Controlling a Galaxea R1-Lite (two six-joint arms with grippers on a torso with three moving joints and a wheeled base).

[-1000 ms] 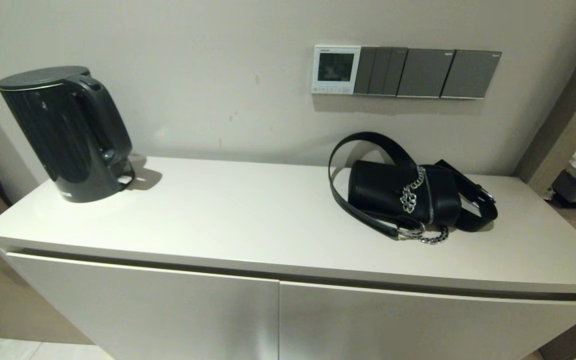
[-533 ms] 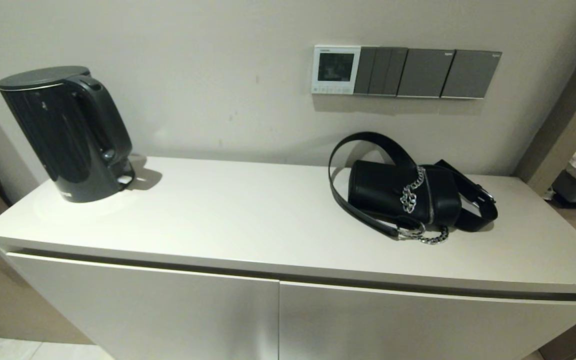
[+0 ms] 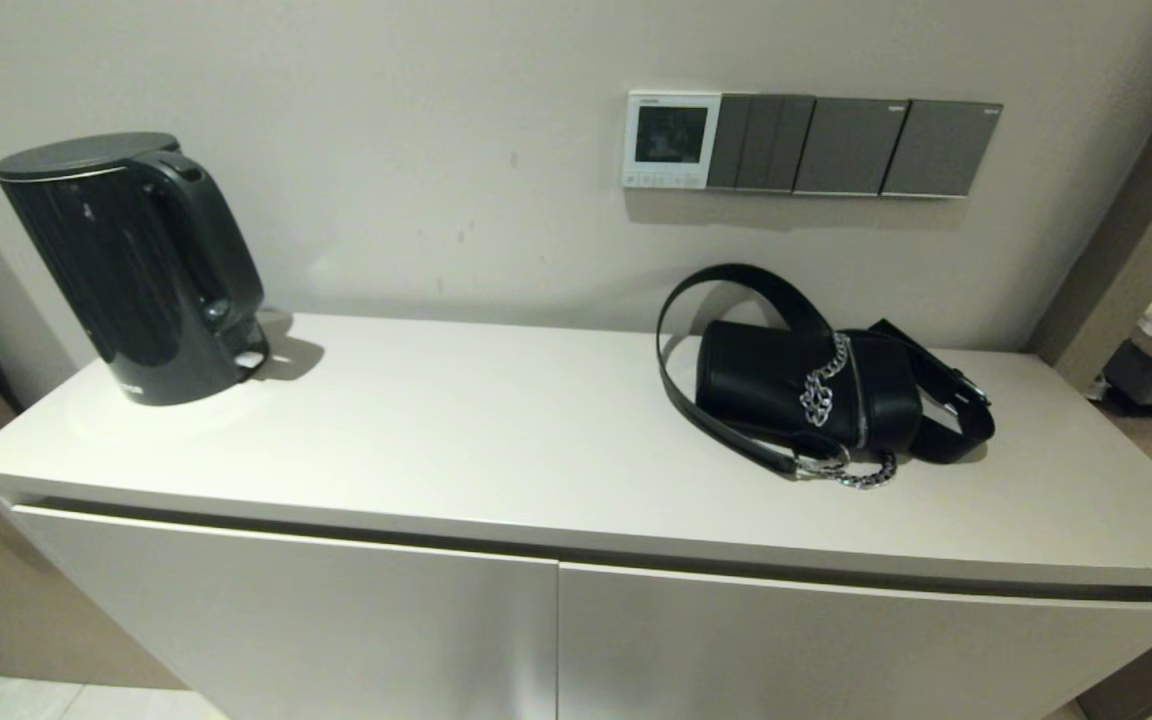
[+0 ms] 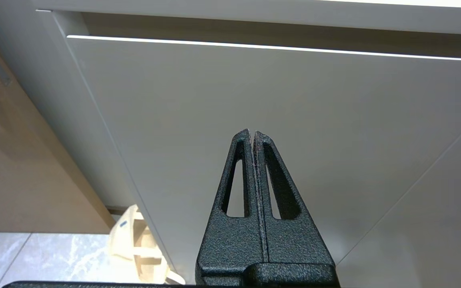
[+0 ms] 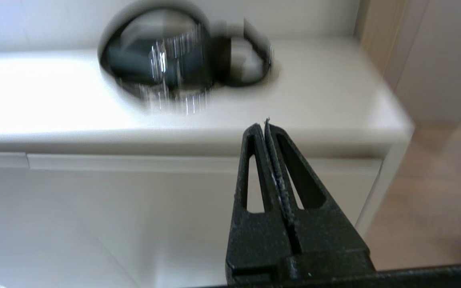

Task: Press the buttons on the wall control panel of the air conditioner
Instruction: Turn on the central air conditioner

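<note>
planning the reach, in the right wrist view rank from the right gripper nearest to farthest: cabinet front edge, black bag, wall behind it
1. Cabinet front edge: just beyond the shut right gripper, which sits low in front of the cabinet.
2. Black bag: farther back on the cabinet top.
3. Wall: behind the bag, farthest.

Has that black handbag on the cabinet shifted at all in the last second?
No. The black handbag lies in the same spot on the white cabinet top, below the dark grey switch plates, just as in the earlier head views.
</note>
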